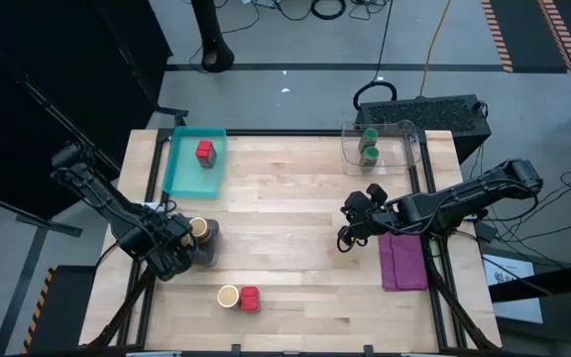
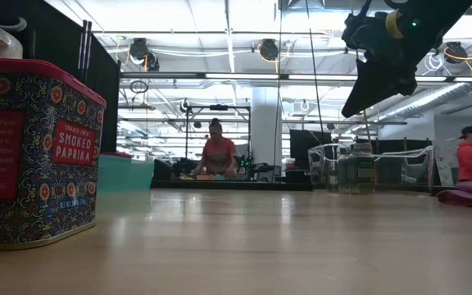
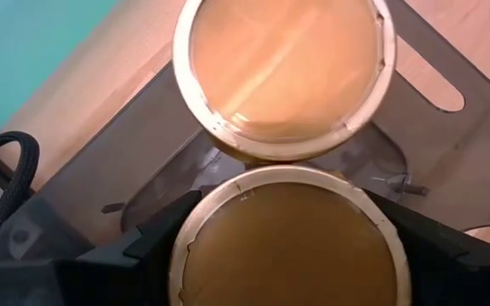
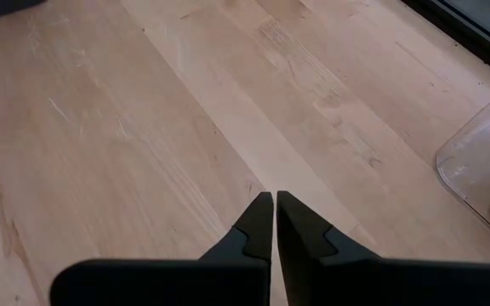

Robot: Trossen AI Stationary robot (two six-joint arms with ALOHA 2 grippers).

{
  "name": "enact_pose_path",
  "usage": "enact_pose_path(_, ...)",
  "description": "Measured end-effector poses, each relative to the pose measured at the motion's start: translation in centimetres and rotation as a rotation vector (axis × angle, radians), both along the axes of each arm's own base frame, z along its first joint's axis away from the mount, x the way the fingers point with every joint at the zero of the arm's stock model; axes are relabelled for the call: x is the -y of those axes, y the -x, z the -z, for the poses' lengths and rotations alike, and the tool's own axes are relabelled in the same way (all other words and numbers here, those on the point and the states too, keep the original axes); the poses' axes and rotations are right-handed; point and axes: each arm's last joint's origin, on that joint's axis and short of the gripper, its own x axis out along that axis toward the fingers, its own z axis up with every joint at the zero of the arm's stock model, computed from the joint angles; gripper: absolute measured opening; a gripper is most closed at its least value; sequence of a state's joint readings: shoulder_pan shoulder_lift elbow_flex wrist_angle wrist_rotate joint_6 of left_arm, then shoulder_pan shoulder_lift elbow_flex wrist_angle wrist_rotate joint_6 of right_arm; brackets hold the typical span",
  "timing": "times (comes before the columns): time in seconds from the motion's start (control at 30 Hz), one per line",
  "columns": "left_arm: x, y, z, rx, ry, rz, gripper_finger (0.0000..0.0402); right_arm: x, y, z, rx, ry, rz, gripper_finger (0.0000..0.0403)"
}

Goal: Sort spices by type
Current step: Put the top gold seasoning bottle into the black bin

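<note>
My left gripper (image 3: pixel 289 242) is shut on a tan jar with a cream top (image 3: pixel 289 246), above a grey see-through plastic container at the table's left. A second tan jar (image 3: pixel 283 72) (image 1: pixel 198 228) stands in that container right beside it. In the high view the held jar is partly hidden under the gripper. A third tan jar (image 1: pixel 228 296) and a red tin (image 1: pixel 250 298) (image 2: pixel 39 156) stand side by side near the near edge. Another red tin (image 1: pixel 204 151) sits in the teal tray (image 1: pixel 181 174). Two green-lidded jars (image 1: pixel 369 144) stand in a clear container. My right gripper (image 1: pixel 350 226) (image 4: pixel 274 212) hovers shut above bare wood. My left gripper pinches the tan jar between its two fingers (image 3: pixel 156 242), one on each side of the rim just under the cream top (image 3: pixel 185 246). It comes from above, pointing down, and the jar stays upright. Whether the jar's base stands in the grey container is hidden by the jar itself.
The clear container (image 1: pixel 380 149) (image 2: pixel 359 168) is at the far right and a purple cloth (image 1: pixel 402 260) lies at the right edge. Bare wood fills the table's middle. People sit in the room beyond the far edge (image 2: pixel 218 156).
</note>
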State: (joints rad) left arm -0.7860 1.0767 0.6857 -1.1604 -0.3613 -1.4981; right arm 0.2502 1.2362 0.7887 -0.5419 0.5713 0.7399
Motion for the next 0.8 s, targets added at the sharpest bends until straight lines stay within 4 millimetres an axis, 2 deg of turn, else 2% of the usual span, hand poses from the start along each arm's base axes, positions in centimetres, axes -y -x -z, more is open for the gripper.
enact_pose_path(0.1,-0.1,0.1,0.0,-0.002,-0.003,-0.015,0.0284,0.0,0.0,0.0,0.000,0.000,0.000,0.0000)
enact_pose_path(0.23,-0.2,0.1,0.0,0.002,-0.016,-0.027,0.0352,0.0,0.0,0.0,0.000,0.000,0.000,0.0000)
enact_pose_path(0.33,-0.3,0.1,0.0,0.004,-0.025,-0.040,0.0383,0.0,0.0,0.0,0.000,0.000,0.000,0.0000)
enact_pose_path(0.6,-0.2,0.2,0.0,-0.008,-0.014,-0.040,0.0393,0.0,0.0,0.0,0.000,0.000,0.000,0.0000)
enact_pose_path(0.8,-0.2,0.4,-1.0,-0.071,0.006,-0.041,0.0395,0.0,0.0,0.0,0.000,0.000,0.000,0.0000)
